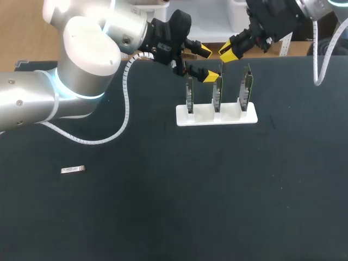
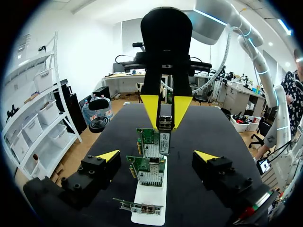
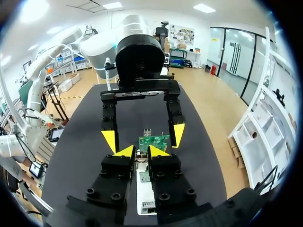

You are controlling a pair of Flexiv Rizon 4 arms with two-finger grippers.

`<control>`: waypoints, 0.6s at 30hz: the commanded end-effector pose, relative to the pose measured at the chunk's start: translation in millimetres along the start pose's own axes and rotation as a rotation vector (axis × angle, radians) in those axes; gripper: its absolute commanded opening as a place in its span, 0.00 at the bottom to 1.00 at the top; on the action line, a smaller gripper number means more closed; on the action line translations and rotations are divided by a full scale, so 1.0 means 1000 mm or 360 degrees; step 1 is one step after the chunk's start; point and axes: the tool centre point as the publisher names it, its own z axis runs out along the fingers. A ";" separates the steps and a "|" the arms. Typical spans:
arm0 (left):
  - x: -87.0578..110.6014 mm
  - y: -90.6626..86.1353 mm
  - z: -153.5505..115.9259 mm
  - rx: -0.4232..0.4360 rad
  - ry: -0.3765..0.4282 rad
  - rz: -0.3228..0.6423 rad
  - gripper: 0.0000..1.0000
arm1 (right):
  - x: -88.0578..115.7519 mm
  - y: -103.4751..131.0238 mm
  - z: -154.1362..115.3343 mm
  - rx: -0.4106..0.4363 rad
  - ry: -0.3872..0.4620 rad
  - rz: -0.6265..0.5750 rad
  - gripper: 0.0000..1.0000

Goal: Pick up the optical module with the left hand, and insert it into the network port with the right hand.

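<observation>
Optical module [image 2: 164, 140] clamped in right tool [image 2: 165, 124] — head view hides it — left tool [image 2: 157, 155] spread wide.

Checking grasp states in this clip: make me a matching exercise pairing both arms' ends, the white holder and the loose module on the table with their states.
1. left gripper
2. right gripper
3. white holder
4. loose module

A. lies flat on the table, far from the holder
B. jaws open, empty
C. carries three upright cards
D. jaws shut on an optical module

Pairs: 1-B, 2-D, 3-C, 4-A.
</observation>
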 end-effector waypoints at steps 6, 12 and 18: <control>-0.001 0.002 0.001 0.0005 0.0007 -0.0001 1.00 | 0.000 -0.008 0.000 -0.0050 -0.0009 -0.0021 0.00; -0.001 0.002 0.001 0.0005 0.0007 -0.0001 1.00 | 0.001 -0.011 0.003 -0.0075 -0.0012 -0.0031 0.00; -0.001 0.002 0.001 0.0005 0.0007 -0.0001 1.00 | 0.000 -0.011 0.007 -0.0082 -0.0026 -0.0021 0.00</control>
